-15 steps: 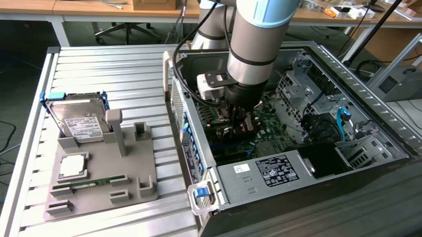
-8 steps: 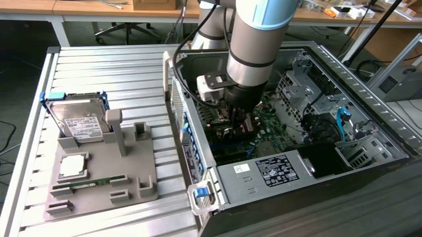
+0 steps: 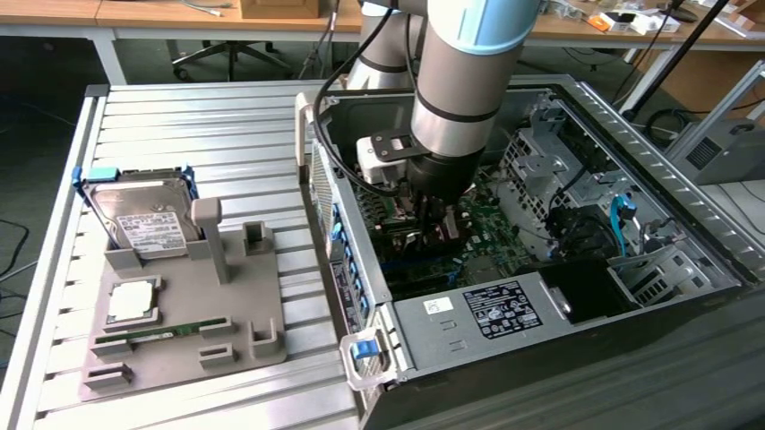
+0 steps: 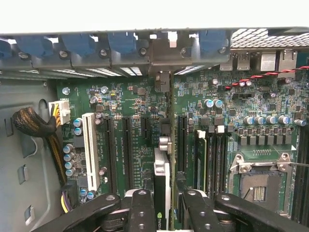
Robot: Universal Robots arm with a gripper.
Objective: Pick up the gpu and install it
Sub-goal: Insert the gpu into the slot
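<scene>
Gripper (image 4: 164,205) clamped on upright gpu (image 4: 163,159), edge-on above green motherboard (image 4: 120,96) inside open computer case (image 3: 669,224).

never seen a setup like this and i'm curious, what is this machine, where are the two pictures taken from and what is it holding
The grey jointed tube is a robot arm. At its end is a gripper, a clamp with two fingers. One picture is taken from a camera standing off the arm; the other sits on the wrist and looks down past the black fingers.

The arm reaches into an open computer case lying on a ribbed metal table. The green board inside is the motherboard.

Between the fingers, seen edge-on, is the gpu, a thin card; the gripper is shut on it, above the board's long slots.

On the exterior view's left, a grey tray holds a hard drive, a square processor chip and a green memory stick.
</scene>
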